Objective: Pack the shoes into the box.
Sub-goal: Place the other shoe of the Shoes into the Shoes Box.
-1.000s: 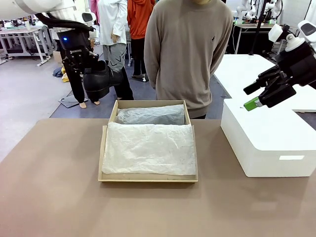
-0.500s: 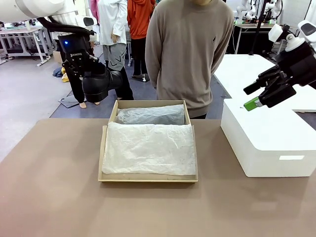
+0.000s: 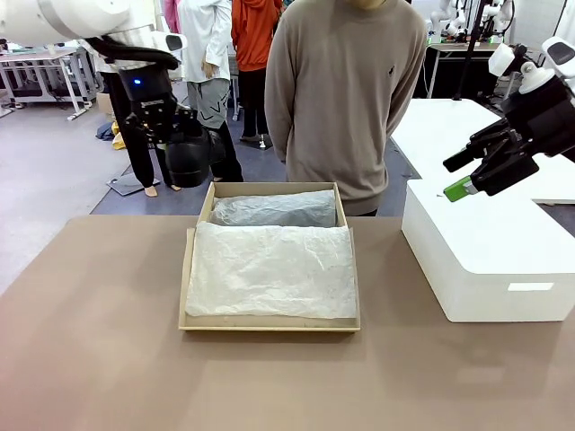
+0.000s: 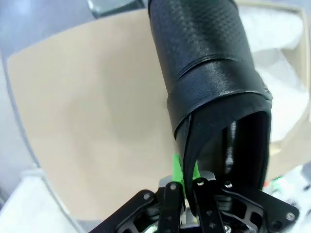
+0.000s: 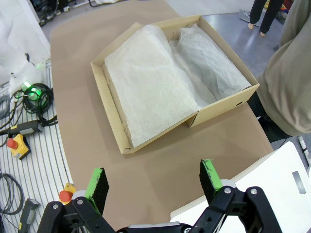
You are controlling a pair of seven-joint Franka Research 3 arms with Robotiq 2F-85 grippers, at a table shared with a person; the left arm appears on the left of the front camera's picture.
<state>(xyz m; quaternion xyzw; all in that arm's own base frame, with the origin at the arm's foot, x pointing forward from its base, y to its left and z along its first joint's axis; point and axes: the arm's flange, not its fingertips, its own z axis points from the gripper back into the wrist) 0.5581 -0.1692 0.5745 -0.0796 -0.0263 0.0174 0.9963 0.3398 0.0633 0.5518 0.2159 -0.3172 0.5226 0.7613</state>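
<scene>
My left gripper [image 4: 186, 175] pinches one black shoe [image 3: 190, 154], aloft at eleven o'clock of the box [image 3: 186, 269]. My right gripper [image 3: 461, 176] hangs spread wide at three o'clock, holding nothing.

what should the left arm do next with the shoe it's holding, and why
Probably carry the shoe over the box, then lower: the left gripper pinches it in the air beyond the box's far left corner, not yet over the tissue.

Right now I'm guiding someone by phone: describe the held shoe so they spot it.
On the brown table sits a cardboard box. Off its far left corner the left gripper holds a shoe aloft: glossy black, unlike the paper-wrapped bundle in the box.
</scene>
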